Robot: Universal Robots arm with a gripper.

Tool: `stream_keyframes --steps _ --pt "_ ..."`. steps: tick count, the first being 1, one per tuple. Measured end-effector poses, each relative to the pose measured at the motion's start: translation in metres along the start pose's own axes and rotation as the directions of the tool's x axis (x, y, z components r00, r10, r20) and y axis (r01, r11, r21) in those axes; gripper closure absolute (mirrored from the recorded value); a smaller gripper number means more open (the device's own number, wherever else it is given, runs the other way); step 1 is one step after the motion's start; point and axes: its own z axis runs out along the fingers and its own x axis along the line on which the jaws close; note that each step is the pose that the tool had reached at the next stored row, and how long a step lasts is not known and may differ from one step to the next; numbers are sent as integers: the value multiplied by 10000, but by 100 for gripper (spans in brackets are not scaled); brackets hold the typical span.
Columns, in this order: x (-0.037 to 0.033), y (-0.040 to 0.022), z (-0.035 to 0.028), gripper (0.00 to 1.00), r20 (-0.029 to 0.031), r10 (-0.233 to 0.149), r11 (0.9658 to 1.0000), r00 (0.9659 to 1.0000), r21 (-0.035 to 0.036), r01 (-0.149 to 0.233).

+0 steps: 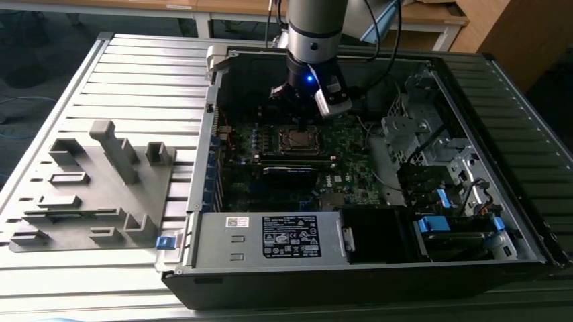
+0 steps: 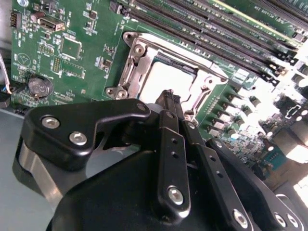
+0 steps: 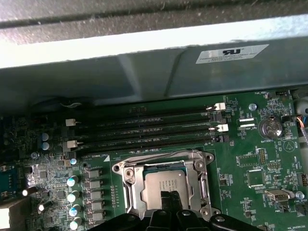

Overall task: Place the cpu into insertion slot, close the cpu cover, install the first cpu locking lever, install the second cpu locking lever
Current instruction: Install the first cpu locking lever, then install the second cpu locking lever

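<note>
While the arm hangs over the open computer case point(image 1: 376, 168) on the slatted tabletop point(image 1: 134, 74) in the exterior view, its jaws point(image 1: 300, 121) hover just above the cpu point(image 1: 296, 139) in its socket, with a grey fixture tray point(image 1: 94, 194) well apart toward the exterior view's left and the white-labelled power supply point(image 1: 268, 238) near the case's front. In the second wrist view the jaws point(image 2: 169, 96) are narrow, nearly together and holding nothing, tips over the cpu point(image 2: 161, 79), which the cpu cover point(image 2: 134, 65) frames; a coin battery point(image 2: 39, 86) lies apart. In the first wrist view the cpu point(image 3: 163, 185) sits within the cover point(image 3: 126, 185), memory slots point(image 3: 144, 127) beside it, jaws point(image 3: 166, 199) overlapping its near edge.
</note>
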Motion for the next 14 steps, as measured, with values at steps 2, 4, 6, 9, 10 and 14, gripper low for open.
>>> stream_keyframes --steps 2,4,6,9,10,14 --pt "-3 -21 7 89 -1 0 10000 10000 -16 0" --pt "-2 -26 11 89 -2 2 10000 10000 -25 -2" --pt "-2 -27 20 89 -3 1 10000 10000 -24 -1" --pt "-2 -27 26 89 -2 1 10000 10000 -27 -2" --pt "-2 -27 23 89 -3 1 10000 10000 -24 -1" --pt "-3 -26 5 89 -3 2 10000 10000 -24 -2"
